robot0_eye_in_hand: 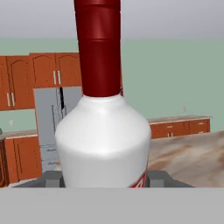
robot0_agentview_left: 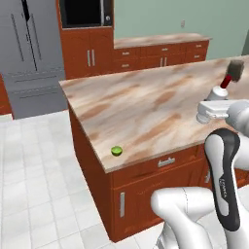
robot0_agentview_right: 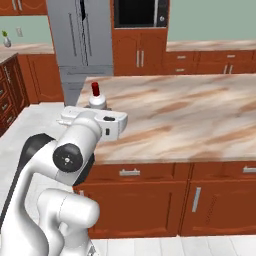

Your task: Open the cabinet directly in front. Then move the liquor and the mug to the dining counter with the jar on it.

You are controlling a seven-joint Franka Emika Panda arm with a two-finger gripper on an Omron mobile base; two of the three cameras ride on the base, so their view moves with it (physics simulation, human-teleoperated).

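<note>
The liquor (robot0_eye_in_hand: 103, 144), a white bottle with a red neck, stands upright between my gripper's (robot0_eye_in_hand: 105, 179) two finger tips, which are shut on its body. From the left base view the liquor (robot0_agentview_left: 221, 90) is held over the dining counter (robot0_agentview_left: 146, 112), with the gripper (robot0_agentview_left: 217, 100) just below its neck and the dark jar (robot0_agentview_left: 237, 70) right behind it. In the right base view the liquor (robot0_agentview_right: 96, 98) rises above my hand over the dining counter's (robot0_agentview_right: 190, 115) left end. Arched wooden wall cabinets (robot0_eye_in_hand: 41, 76) show far off; which is the task's cabinet I cannot tell. The mug is out of view.
A small green lime (robot0_agentview_left: 116, 151) lies near the counter's front corner. A grey fridge (robot0_agentview_left: 29, 53) and a built-in oven (robot0_agentview_left: 85, 14) stand against the back wall, beside a narrower marble counter (robot0_agentview_left: 160, 40) with drawers. White tiled floor (robot0_agentview_left: 39, 185) lies to the left.
</note>
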